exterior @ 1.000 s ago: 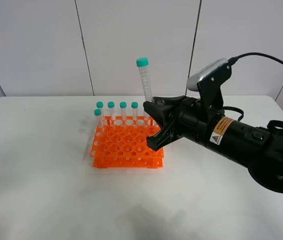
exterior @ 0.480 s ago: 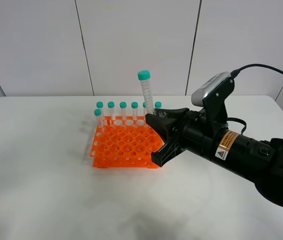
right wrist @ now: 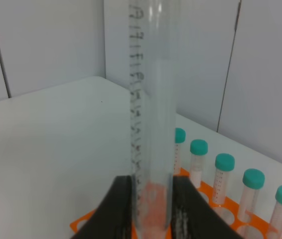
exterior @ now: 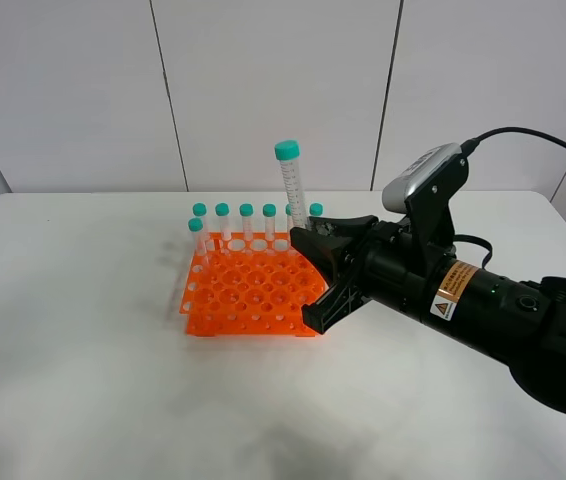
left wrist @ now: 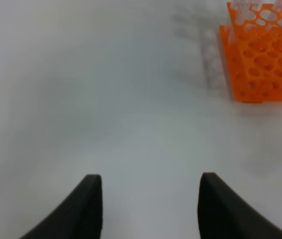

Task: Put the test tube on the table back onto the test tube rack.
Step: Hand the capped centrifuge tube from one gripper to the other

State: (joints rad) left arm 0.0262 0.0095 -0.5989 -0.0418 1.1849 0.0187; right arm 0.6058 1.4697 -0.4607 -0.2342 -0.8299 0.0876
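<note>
My right gripper [exterior: 303, 228] is shut on the test tube [exterior: 292, 190], holding it upright by its lower end with the teal cap [exterior: 286, 150] on top. It hangs over the back right part of the orange test tube rack [exterior: 248, 292], which stands on the white table [exterior: 83, 340]. The gripper body hides the tube's tip. In the right wrist view the clear tube [right wrist: 152, 114] sits between the two black fingers [right wrist: 118, 209]. My left gripper [left wrist: 148, 206] stands open above bare table, with the rack [left wrist: 265, 64] off to one side.
Several capped tubes [exterior: 246, 222] stand in the rack's back row, one more [exterior: 195, 238] at its left edge and one [exterior: 316, 212] beside the gripper. The right arm's black body [exterior: 473, 300] stretches low over the table's right half.
Over the last second the right arm drew slightly right and lower with the tube, uncovering a capped tube at the rack's back right. Since half a second ago it has held still.
</note>
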